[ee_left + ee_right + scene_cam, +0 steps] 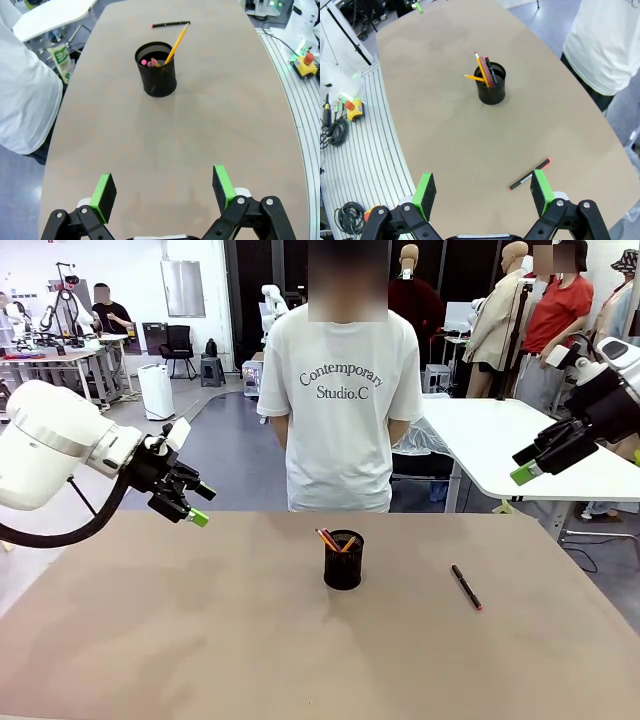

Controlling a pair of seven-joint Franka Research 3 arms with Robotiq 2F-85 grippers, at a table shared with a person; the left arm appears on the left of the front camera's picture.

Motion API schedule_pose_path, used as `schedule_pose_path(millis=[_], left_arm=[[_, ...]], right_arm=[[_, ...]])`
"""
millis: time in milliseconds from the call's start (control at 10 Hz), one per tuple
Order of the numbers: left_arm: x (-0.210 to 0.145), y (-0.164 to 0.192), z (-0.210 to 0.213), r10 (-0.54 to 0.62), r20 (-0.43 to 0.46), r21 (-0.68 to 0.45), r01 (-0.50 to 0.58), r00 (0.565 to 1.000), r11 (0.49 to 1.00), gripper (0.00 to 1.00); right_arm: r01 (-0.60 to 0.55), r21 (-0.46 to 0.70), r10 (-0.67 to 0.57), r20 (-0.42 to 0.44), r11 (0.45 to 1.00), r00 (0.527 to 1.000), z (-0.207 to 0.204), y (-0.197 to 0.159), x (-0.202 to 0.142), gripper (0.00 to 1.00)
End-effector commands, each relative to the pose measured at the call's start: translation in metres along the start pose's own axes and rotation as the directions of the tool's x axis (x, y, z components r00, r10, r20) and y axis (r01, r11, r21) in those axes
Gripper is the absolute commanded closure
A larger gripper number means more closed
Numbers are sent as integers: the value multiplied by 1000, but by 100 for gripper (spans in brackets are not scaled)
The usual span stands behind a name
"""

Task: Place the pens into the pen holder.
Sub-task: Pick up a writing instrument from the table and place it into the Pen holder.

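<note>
Pen holder (pixel 343 562) sits mid-bench (pixel 200 640) with the yellow pencil (pixel 176 42) and pinkish-red pen (pixel 491 76) in it. The black pen (pixel 466 587) lies flat off to its right. Left end effector (pixel 200 505) and right end effector (pixel 524 464) hover wide open, holding nothing.

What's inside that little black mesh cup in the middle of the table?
Pens stand in the pen holder, leaning on its rim: a yellow-orange one and a pinkish-red one are plain. Their lower ends and the cup's floor are covered by its wall.
</note>
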State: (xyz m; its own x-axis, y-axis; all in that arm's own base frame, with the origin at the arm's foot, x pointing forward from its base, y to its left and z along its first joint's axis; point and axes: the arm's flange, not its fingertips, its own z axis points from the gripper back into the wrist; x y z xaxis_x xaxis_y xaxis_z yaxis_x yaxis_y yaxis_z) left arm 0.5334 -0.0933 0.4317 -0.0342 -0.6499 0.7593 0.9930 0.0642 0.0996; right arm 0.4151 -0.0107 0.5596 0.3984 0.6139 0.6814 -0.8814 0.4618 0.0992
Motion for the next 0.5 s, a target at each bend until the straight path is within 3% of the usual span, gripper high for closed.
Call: schedule_pose_path(millis=[0,400], left_arm=[[1,-1,3,9,6,-4,-9,1000,1000,0],[1,-1,3,9,6,-4,-9,1000,1000,0]], right_arm=[[6,3,-7,15,1000,1000,1,0,1,0],[6,3,-7,15,1000,1000,1,0,1,0]])
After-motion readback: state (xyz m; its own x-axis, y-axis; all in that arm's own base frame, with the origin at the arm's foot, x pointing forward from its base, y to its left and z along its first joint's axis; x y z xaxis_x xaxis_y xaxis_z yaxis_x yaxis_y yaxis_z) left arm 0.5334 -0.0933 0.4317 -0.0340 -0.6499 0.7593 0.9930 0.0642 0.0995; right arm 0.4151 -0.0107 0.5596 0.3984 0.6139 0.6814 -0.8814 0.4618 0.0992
